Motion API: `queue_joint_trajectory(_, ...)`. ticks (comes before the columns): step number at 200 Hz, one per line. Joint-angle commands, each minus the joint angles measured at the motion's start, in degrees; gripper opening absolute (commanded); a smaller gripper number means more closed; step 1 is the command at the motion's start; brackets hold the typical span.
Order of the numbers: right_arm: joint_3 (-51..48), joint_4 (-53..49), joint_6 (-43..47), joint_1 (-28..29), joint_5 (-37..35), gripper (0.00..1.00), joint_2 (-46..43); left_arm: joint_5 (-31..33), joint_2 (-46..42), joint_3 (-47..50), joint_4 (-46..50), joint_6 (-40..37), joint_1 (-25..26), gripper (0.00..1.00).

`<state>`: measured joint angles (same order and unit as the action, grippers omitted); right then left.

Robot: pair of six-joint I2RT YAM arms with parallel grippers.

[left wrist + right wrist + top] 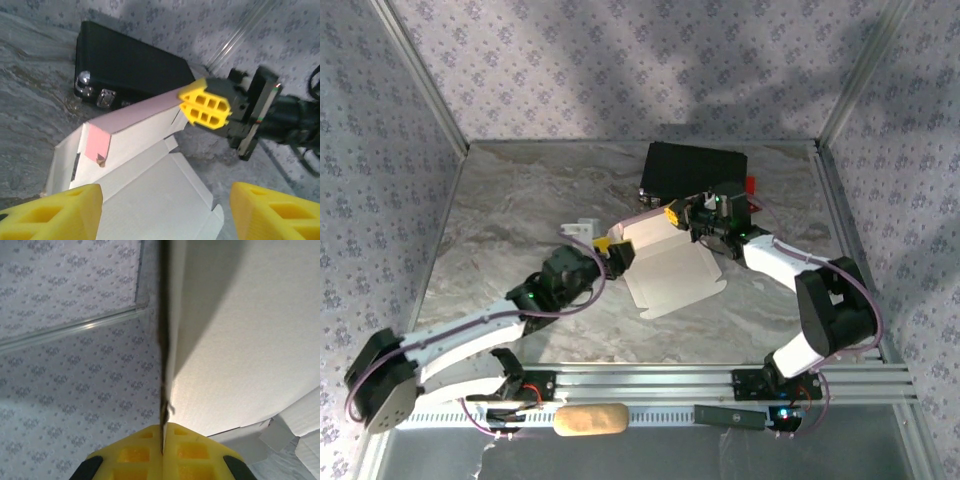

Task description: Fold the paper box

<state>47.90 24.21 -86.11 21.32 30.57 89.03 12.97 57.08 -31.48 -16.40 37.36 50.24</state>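
Yellow-padded left gripper [618,252] [165,210] sits at the left end of the thin pink-card paper box [670,270] [150,175], jaws wide apart, nothing btwn them. Box lies straight ahead of it, mid-table, whitish inside up, long axis running left-right btwn the arms, back wall raised. Right gripper [672,213] [206,107] [162,440], jaws together, pinches that wall's top right corner, w/ the black rectangular hard case [695,170] just behind. Left arm looks nearer the free end flap.

no lettering can be read on the paper box [675,278] or black case [695,168].
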Motion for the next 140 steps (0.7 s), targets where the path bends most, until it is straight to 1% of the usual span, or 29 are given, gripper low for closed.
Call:
queue_joint_trajectory(1,-1.2,5.2,5.2,-1.3,5.2,0.00,0.9,-4.0,-5.0,-0.3,10.9,0.1,-5.2,0.65)
queue_joint_trajectory(21,-1.8,5.3,9.9,-2.2,7.9,0.00,0.6,-8.6,-5.6,1.8,13.5,-0.4,-12.0,0.57)
queue_joint_trajectory(33,-2.2,5.4,13.0,-2.6,9.6,0.00,0.4,-9.9,-4.5,2.5,14.5,-1.6,-14.5,0.52)
queue_joint_trajectory(45,-2.5,6.0,14.9,-3.0,11.2,0.00,0.7,-10.8,-3.1,3.4,13.8,-2.8,-16.1,0.44)
queue_joint_trajectory(57,-2.5,5.7,16.3,-3.3,12.0,0.00,1.2,-11.0,-1.5,4.0,12.2,-3.8,-16.8,0.37)
queue_joint_trajectory(75,-3.0,6.9,17.1,-4.0,13.0,0.00,2.2,-11.9,2.4,4.5,8.8,-5.8,-17.9,0.32)
queue_joint_trajectory(89,-3.7,9.9,16.9,-4.4,14.3,0.00,3.5,-12.9,6.2,4.4,5.5,-7.9,-18.2,0.30)
queue_joint_trajectory(121,-4.5,12.1,18.5,-5.2,16.0,0.00,6.1,-16.8,14.8,4.1,-3.4,-10.9,-18.2,0.24)
queue_joint_trajectory(140,-5.5,15.3,18.2,-5.5,16.6,0.00,7.6,-18.5,17.9,5.4,-9.6,-13.1,-17.8,0.24)
